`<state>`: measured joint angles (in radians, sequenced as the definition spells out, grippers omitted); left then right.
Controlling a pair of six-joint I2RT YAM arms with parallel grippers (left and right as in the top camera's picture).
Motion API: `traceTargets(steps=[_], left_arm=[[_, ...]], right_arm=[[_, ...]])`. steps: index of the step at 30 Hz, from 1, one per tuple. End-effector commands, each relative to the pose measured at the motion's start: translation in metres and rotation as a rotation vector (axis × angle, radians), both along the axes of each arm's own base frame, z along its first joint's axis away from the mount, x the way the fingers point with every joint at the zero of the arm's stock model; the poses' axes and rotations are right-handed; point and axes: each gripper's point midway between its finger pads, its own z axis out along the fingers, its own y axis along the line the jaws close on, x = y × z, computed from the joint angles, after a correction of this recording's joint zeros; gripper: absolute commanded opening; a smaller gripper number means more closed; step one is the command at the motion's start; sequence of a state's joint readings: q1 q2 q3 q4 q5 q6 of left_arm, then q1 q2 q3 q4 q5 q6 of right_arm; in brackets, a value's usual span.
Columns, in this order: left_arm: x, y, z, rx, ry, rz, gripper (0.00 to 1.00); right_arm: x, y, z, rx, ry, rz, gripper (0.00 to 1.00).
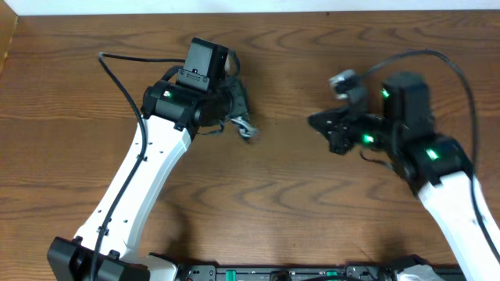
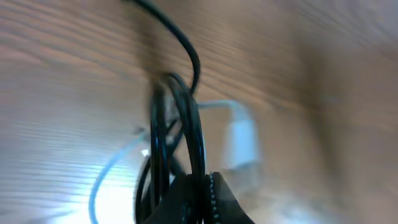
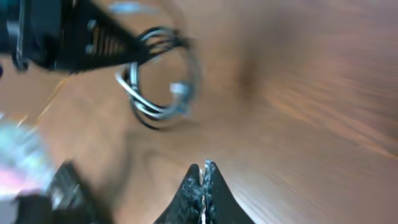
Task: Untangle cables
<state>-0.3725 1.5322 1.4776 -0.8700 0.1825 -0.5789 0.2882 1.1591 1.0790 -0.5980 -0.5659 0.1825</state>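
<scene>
Looping from left fingers (image 2: 179,204), cables (image 2: 198,124) hang apart from right fingers (image 3: 189,198).

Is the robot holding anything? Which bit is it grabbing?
The left end effector pinches the black cable by its coiled loops. The right end effector is shut and holds nothing.
</scene>
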Motion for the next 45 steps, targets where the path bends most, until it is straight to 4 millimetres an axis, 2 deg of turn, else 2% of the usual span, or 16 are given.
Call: traceTargets(steps=[1, 4, 8, 10, 13, 15, 17, 20, 22, 26, 31, 33, 35, 36, 41, 45], left_arm=[[0.008, 0.022, -0.002, 0.111, -0.038, 0.063, 0.07], [0.006, 0.016, -0.001, 0.080, -0.030, 0.044, 0.07], [0.004, 0.004, 0.001, 0.023, -0.019, 0.010, 0.08], [0.002, -0.002, 0.002, -0.024, -0.003, 0.013, 0.08], [-0.005, -0.024, 0.009, -0.138, 0.023, -0.055, 0.07], [-0.013, -0.051, 0.023, -0.252, 0.003, -0.219, 0.07], [-0.025, -0.077, 0.044, -0.391, -0.032, -0.388, 0.08], [-0.039, -0.095, 0.065, -0.530, -0.045, -0.523, 0.08], [-0.047, -0.099, 0.073, -0.585, -0.030, -0.561, 0.07], [-0.056, -0.104, 0.081, -0.647, -0.007, -0.603, 0.07], [-0.064, -0.107, 0.087, -0.702, 0.028, -0.620, 0.08], [-0.065, -0.108, 0.088, -0.713, 0.040, -0.616, 0.08], [-0.065, -0.108, 0.088, -0.714, 0.041, -0.617, 0.08], [-0.065, -0.108, 0.088, -0.713, 0.040, -0.616, 0.08], [-0.054, -0.102, 0.078, -0.640, 0.017, -0.564, 0.08], [-0.031, -0.080, 0.049, -0.443, -0.008, -0.412, 0.07]], right_arm=[[0.010, -0.036, 0.014, -0.059, -0.020, -0.287, 0.01], [0.004, -0.034, 0.019, -0.054, -0.035, -0.272, 0.01], [0.001, -0.018, 0.009, -0.045, 0.000, -0.192, 0.02], [0.000, -0.008, 0.002, -0.023, 0.039, -0.141, 0.12], [-0.001, 0.012, -0.005, 0.016, 0.061, -0.015, 0.34], [-0.007, 0.028, -0.004, 0.043, 0.032, 0.123, 0.42], [-0.018, 0.044, -0.001, 0.081, -0.032, 0.305, 0.42], [-0.032, 0.058, 0.001, 0.124, -0.132, 0.505, 0.45], [-0.036, 0.062, 0.002, 0.138, -0.184, 0.578, 0.45], [-0.041, 0.065, 0.003, 0.153, -0.247, 0.649, 0.43], [-0.042, 0.067, 0.000, 0.161, -0.244, 0.668, 0.32], [-0.044, 0.070, -0.001, 0.171, -0.234, 0.683, 0.22], [-0.043, 0.072, -0.003, 0.173, -0.228, 0.686, 0.04], [-0.043, 0.072, -0.004, 0.172, -0.227, 0.685, 0.01], [-0.033, 0.062, -0.001, 0.192, -0.162, 0.609, 0.01], [-0.013, 0.043, -0.004, 0.160, -0.066, 0.426, 0.01]])
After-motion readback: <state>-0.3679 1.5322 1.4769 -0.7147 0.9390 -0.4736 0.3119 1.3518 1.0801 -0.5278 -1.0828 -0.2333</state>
